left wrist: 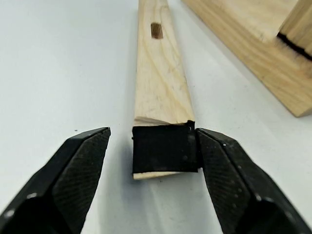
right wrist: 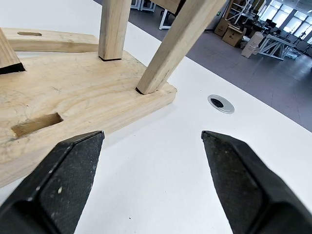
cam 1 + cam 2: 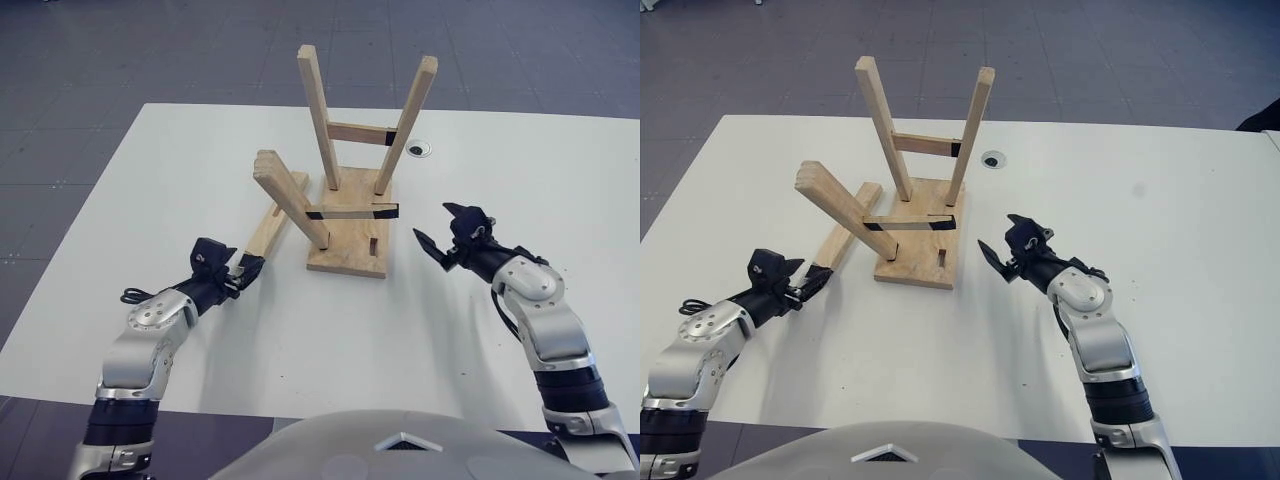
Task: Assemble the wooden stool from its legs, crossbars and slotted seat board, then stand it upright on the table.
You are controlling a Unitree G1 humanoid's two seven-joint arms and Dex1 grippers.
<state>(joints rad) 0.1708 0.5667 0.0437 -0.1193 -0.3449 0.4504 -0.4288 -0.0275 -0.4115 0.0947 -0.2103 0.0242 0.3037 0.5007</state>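
Bracketing the loose leg point(image 1: 160, 92), the left gripper point(image 1: 152, 144) stands parted.

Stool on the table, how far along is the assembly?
Done: three legs with two crossbars stand in the seat board. In hand: the open left tool straddles the loose fourth leg's taped end. Left: fill the empty slot, flip it upright.

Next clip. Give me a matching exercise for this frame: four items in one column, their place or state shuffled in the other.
Column one:
1 seat board
2 loose leg
3 left end effector
4 right end effector

Column two:
a open around the leg's black-taped end
b flat on the table, one slot empty
c open, empty, right of the board
d lying left of the board

Pairs: 1-b; 2-d; 3-a; 4-c
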